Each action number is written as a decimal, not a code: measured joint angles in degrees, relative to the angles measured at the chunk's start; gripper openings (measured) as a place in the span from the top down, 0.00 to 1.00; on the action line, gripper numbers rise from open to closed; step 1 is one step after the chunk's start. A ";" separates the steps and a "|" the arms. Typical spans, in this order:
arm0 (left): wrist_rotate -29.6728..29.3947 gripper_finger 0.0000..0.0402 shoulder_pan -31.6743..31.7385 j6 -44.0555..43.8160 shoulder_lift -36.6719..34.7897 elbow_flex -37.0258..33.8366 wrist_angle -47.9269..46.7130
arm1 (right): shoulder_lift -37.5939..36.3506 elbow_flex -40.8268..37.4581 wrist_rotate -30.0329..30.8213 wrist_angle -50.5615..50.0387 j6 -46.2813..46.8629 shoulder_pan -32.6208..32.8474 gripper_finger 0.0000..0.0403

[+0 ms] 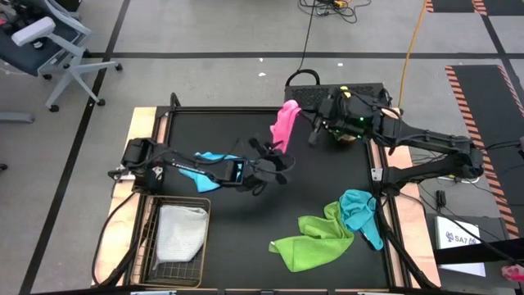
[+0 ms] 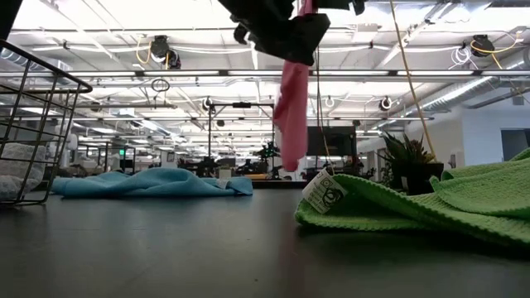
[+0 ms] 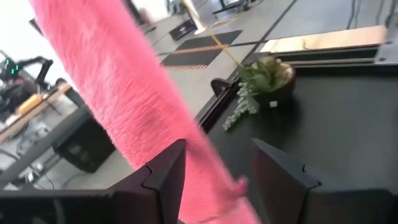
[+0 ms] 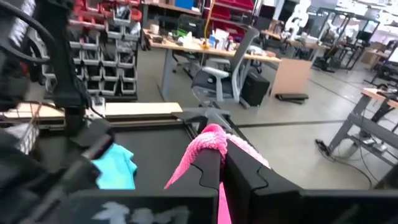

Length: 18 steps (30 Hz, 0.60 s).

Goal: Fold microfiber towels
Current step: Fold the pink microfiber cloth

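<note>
Hanging above the table's far middle, the pink towel is pinched by the right gripper (jaws clamped), so the left gripper, jaws apart around its lower edge, should close on 1 corner squarely.

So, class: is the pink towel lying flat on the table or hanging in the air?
Hanging. The pink towel dangles clear of the table, pinched at its top by the right gripper.

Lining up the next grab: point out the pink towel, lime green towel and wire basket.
pink towel (image 1: 286,124), high view, hanging middle.
lime green towel (image 1: 311,244), high view, centre of heap.
wire basket (image 1: 150,239), high view, left rim.
</note>
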 joint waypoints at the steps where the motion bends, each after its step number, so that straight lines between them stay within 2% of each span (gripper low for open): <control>1: -0.02 0.55 0.25 -0.96 0.00 0.00 -0.01 | -0.11 -0.02 0.00 0.42 -0.02 0.17 1.00; 5: -0.86 0.55 1.49 -4.11 -0.02 0.00 -0.81 | -0.60 0.00 0.00 0.69 0.02 0.82 1.00; 14: -1.01 0.55 2.38 -4.77 -0.02 0.00 -5.31 | -0.54 0.00 -0.04 0.29 -0.15 1.24 1.00; 18: -1.26 0.63 1.68 -4.28 -0.08 0.00 -6.00 | -0.54 0.00 -0.04 -0.34 -0.15 1.24 1.00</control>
